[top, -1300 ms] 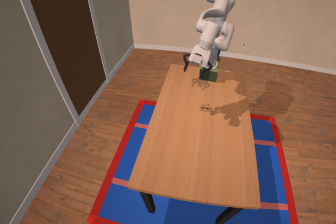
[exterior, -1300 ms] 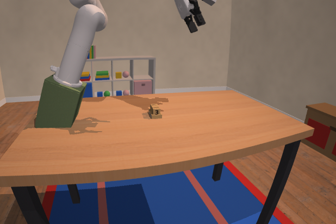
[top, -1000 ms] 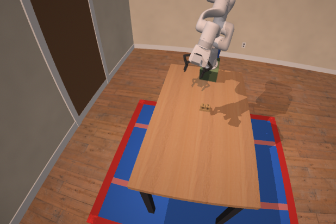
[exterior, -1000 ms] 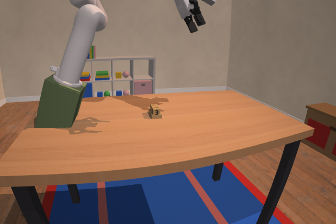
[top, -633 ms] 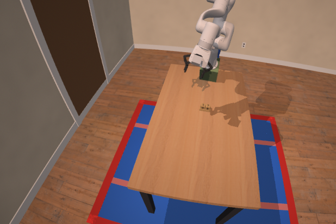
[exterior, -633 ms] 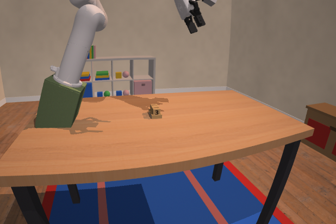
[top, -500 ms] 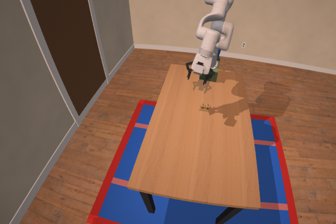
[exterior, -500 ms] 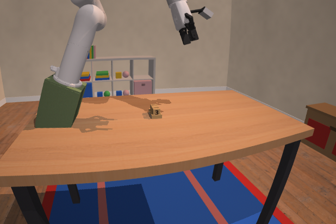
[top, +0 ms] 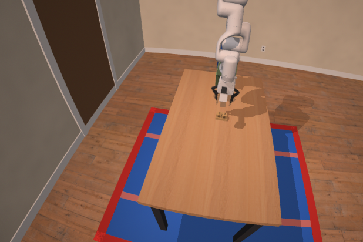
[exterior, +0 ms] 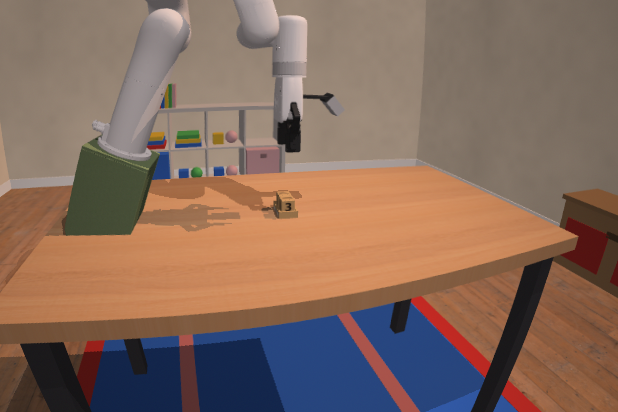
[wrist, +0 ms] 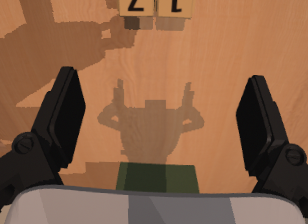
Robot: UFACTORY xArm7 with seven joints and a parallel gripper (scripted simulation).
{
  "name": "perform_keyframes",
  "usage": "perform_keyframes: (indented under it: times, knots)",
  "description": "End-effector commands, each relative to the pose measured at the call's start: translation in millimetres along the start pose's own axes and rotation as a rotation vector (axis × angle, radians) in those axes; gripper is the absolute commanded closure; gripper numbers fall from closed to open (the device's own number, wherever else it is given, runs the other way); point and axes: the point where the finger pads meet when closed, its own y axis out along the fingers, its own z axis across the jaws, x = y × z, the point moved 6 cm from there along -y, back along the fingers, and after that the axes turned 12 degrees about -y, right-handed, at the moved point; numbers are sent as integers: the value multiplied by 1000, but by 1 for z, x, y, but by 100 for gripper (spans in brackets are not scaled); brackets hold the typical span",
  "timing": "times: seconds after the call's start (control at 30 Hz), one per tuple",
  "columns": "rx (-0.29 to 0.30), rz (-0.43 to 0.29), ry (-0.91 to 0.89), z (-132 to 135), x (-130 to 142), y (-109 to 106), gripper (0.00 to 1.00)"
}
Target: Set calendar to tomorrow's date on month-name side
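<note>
The small wooden calendar tray stands flat on the table, with two number cubes side by side in it. In the wrist view the left cube has a 7 on its top face and the right cube a 1, both upside down from here. In the exterior view one cube shows a 3 on its side face. The month's name is not readable. My gripper is open and empty. It points down, well above the table, a little back from the tray towards the arm's base.
The arm's green base block stands at the table's far end. A toy shelf stands by the back wall and a brown and red cabinet beside the table.
</note>
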Motion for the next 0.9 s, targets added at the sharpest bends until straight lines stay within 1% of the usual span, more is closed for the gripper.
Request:
perform_keyframes:
  times: [0.0,0.73,0.87]
  knots:
    - [-16,-10,-2,-6,1,17,0]
    - [-16,-10,-4,-6,1,17,0]
    - [-15,-10,-42,-6,2,17,0]
